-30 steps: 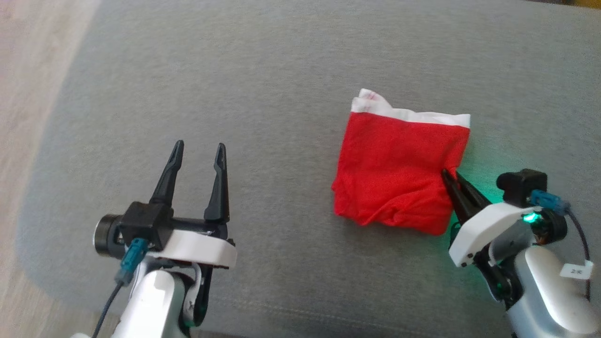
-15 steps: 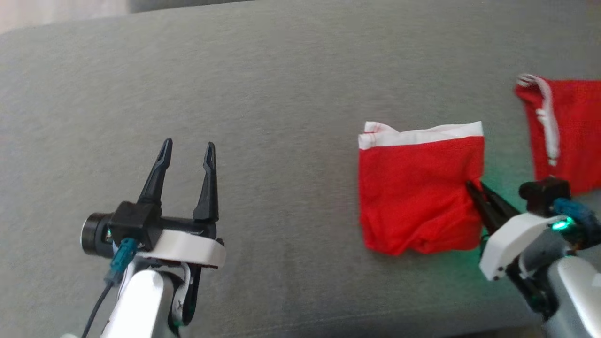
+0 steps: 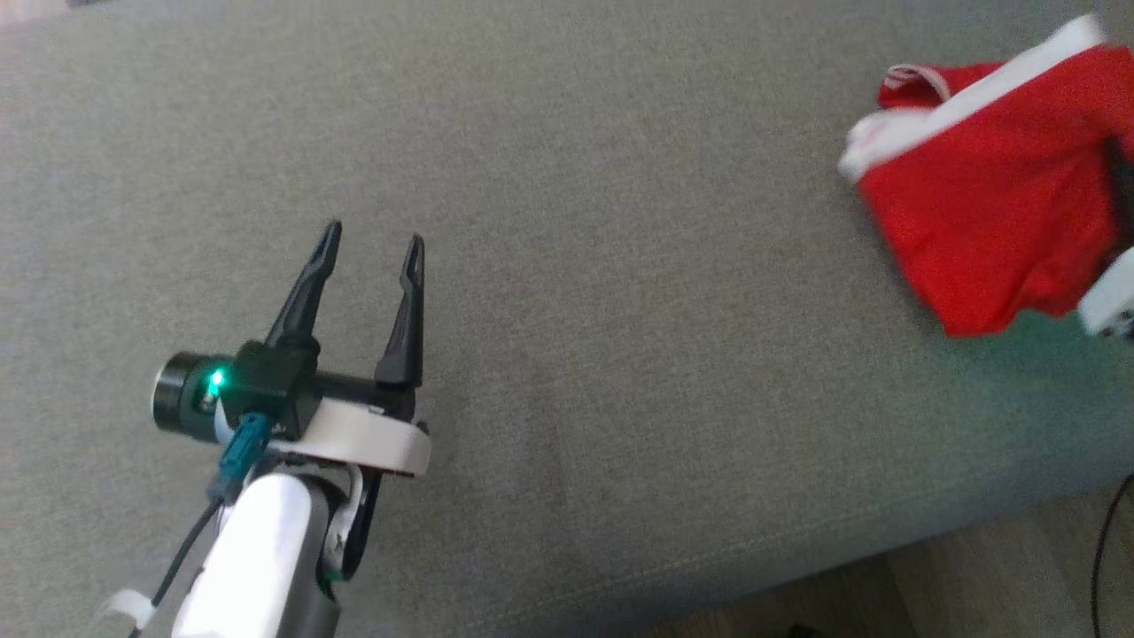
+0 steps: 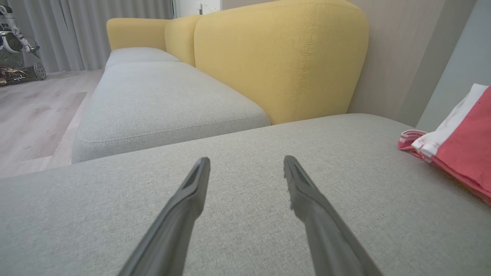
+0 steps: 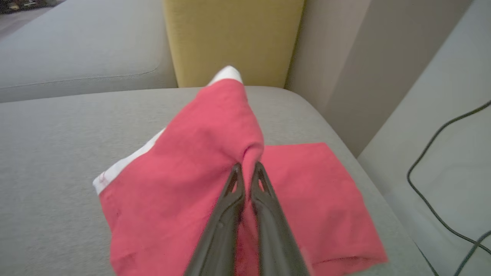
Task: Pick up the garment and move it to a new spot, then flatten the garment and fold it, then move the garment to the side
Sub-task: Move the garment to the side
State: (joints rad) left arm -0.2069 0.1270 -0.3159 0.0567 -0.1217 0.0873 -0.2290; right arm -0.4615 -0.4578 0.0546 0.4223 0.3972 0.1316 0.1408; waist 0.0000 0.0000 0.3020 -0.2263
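A grey fabric seat cushion lies beneath the jaws of the left gripper and spreads out ahead of them. Straight beyond their tips rises a mustard-yellow backrest. Ahead and to their left a second grey cushion reaches toward grey curtains, with pale wood floor further left. A beige wall stands right of the backrest. Right of the jaws of the right gripper, a black cable trails over a pale surface. The light is soft and even.
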